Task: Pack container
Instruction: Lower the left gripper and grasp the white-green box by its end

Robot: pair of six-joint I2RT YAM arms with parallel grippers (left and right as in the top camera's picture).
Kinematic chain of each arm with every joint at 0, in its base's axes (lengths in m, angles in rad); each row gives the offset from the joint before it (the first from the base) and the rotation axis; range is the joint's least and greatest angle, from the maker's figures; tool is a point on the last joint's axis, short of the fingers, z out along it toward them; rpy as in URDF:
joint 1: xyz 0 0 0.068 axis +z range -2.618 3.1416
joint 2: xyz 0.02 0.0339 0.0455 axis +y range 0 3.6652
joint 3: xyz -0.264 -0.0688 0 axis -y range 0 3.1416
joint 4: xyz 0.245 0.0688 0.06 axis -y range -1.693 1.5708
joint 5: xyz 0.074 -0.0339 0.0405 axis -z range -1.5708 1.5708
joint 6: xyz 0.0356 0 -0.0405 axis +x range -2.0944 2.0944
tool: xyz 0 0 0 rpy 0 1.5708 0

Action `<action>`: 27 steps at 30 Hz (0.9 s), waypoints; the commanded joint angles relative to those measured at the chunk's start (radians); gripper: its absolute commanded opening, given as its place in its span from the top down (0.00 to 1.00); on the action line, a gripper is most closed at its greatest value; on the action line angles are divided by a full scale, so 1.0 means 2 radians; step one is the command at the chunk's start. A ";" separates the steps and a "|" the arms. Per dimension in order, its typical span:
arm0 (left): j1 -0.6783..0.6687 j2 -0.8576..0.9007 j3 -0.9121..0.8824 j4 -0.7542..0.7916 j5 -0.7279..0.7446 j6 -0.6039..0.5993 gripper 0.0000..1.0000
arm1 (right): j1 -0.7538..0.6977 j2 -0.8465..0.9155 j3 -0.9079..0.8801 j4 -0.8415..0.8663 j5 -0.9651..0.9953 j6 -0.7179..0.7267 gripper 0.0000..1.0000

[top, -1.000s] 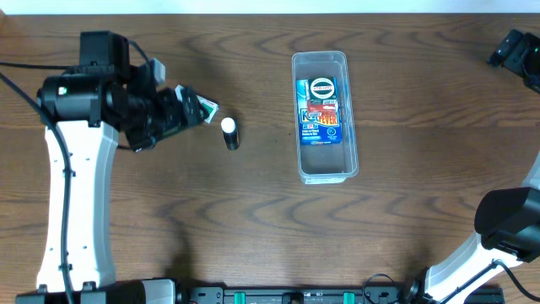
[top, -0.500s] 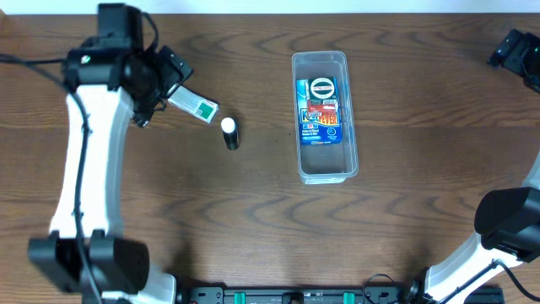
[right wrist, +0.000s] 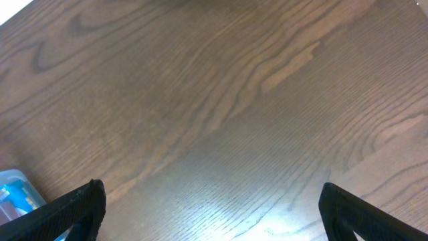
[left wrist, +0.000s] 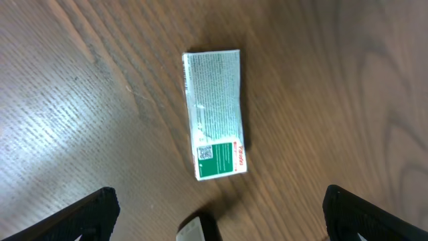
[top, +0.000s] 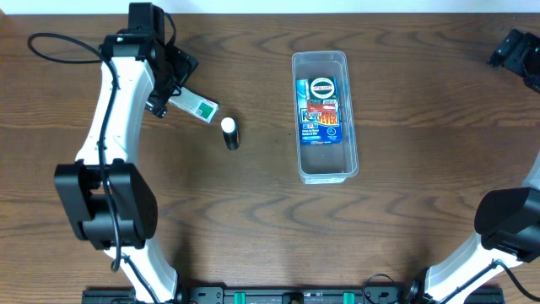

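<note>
Dark wood tabletop (top: 405, 211), and here's the count: 1 clear container (top: 319, 56), 1 blue packet (top: 320, 112) lying inside it, 1 white-and-green box (top: 192, 105), 1 white-capped black tube (top: 230, 133). Container sits toward 2 o'clock from centre, long axis running 12 to 6. Left fingers (left wrist: 87, 214) spread wide above the box, gripping nothing; right fingers (right wrist: 73, 207) apart too, empty.

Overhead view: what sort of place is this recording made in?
Probably a robot test bench: a left arm and right arm at a wooden table, with a clear container staged for packing.
</note>
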 commanded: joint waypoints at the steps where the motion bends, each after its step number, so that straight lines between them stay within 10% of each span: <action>1: -0.002 0.032 0.008 0.001 -0.009 -0.016 0.02 | -0.005 0.005 0.000 0.000 0.003 0.003 0.01; 27: -0.002 0.124 0.006 0.024 0.022 -0.017 0.02 | -0.005 0.005 0.000 0.000 0.003 0.003 0.01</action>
